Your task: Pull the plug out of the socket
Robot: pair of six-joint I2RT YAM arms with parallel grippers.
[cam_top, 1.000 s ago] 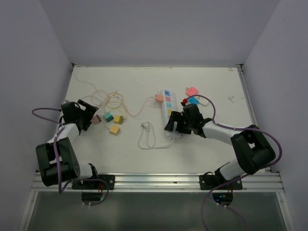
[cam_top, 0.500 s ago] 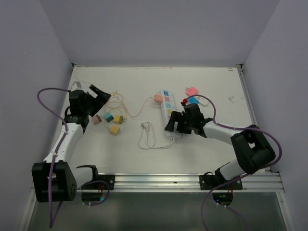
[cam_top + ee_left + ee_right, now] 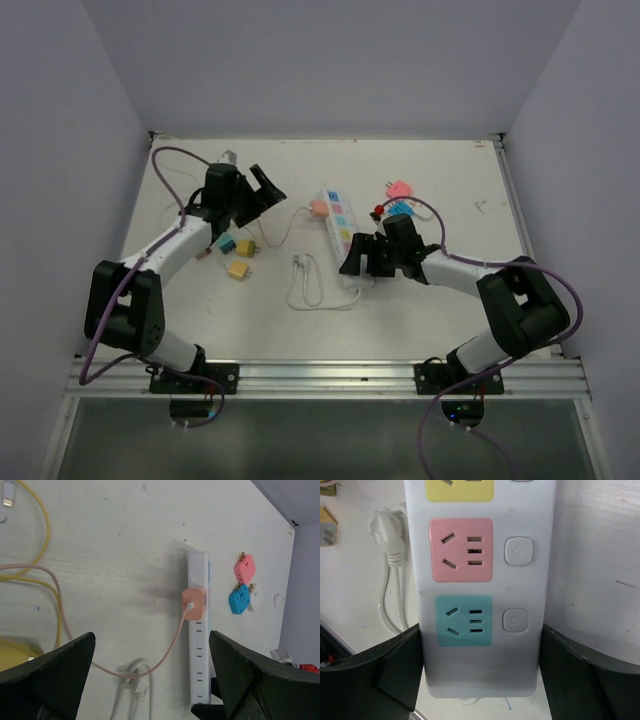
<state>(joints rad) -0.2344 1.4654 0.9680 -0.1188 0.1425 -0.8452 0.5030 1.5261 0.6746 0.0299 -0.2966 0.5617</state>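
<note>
Peach plastic marked the plug (image 3: 191, 603), which was still seated at the left edge of the socket (image 3: 199, 665), toward its far end. Its thin cable (image 3: 167, 650) was trailed off across the table (image 3: 125, 540). Whether the plug stood in the top face or in the side could not be told. The socket was laid lengthwise a little right of the table's middle, with its near end taken between the fingers (image 3: 395, 665) of the right claw (image 3: 482, 672). That claw was held wide, and both fingers were seen set against the long sides, so the socket was judged to be gripped and pinned.

The large change over the last second was on the left. The left arm had been folded back by the table's left edge. It was now stretched out past the loose cubes (image 3: 245, 247), and the left claw (image 3: 262, 188) had been brought near the plug, though not into contact with it. Its jaws were spread fully and nothing was held in them. In the wrist view the plug was framed ahead, between the two fingertips. The right claw had hardly been moved, but the socket's far end had been swung slightly leftward.

From this the bracing was judged done and the approach under way. The grasp and the pull were not yet begun. A firm hold on the socket was expected to be needed while the plug was drawn out.
</note>
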